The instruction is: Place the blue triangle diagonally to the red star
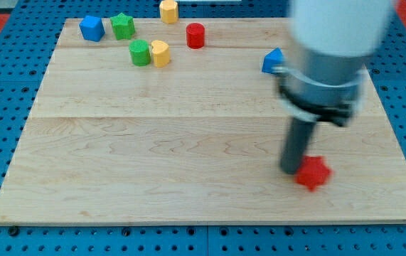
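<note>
**Tip moving at red star; blue triangle not yet engaged**

Rig has no fingers, only a rod, so no spread/pinch state to log.

My tip (291, 169) was on the table (153, 163), touching or just beside the red star (313, 173), at the star's 9 o'clock. Contact vs. hairline gap: couldn't tell, rod shadow covers the seam.

Blue triangle (272, 61) lay well apart from the star, roughly at the star's 11 o'clock, near the table's far edge, w/ its right side hidden behind the arm housing. Visible part showed an apex toward 12 o'clock. Long axis: can't tell, too much occluded.

Why so placed (judgement): triangle sat nearly straight above the star w/ a slight leftward offset, far off, so not yet a close diagonal neighbour. Tip at the star seemed the wrong station for the task; to push the triangle down toward the star, tip would prob. need to be on the triangle's far side, at its 11 o'clock.

Other blocks clustered at the view's top left, well clear: blue cube (92, 28), green star (123, 25), green cylinder (140, 52), yellow block (160, 53), second yellow block (168, 11), red cylinder (195, 35).

Risk: nudging the star shifts the ref.
</note>
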